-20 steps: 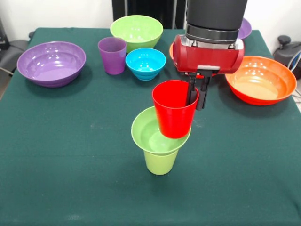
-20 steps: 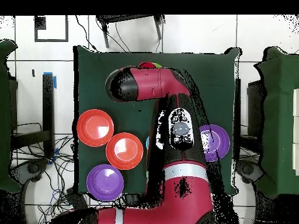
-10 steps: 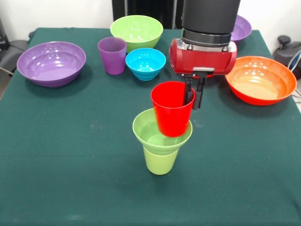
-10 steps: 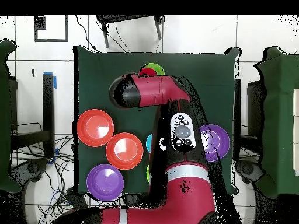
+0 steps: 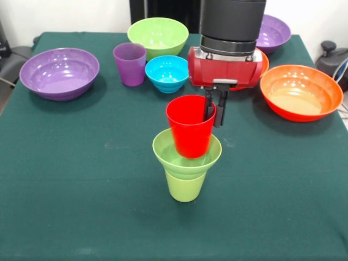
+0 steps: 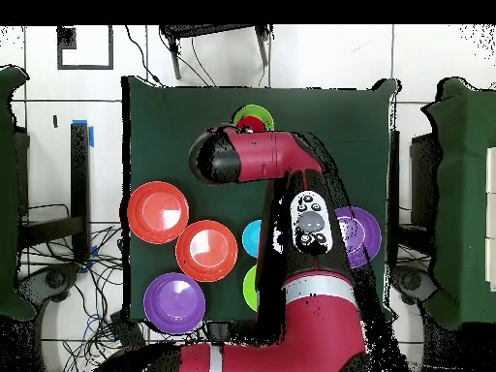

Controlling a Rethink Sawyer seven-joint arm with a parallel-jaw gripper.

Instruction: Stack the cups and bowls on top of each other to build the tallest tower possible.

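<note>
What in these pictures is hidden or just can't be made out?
- Overhead view: the arm covers most of the red cup, the blue bowl and the purple cup.
- Front view: the gripper hides most of the second orange bowl.
- Front view: whether the red cup touches the small green bowl under it is unclear.

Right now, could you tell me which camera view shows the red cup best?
The front view: the red cup shows whole, its rim clamped by the tool, above the small lime-green bowl. The overhead view shows only a red sliver beside the arm.
</note>
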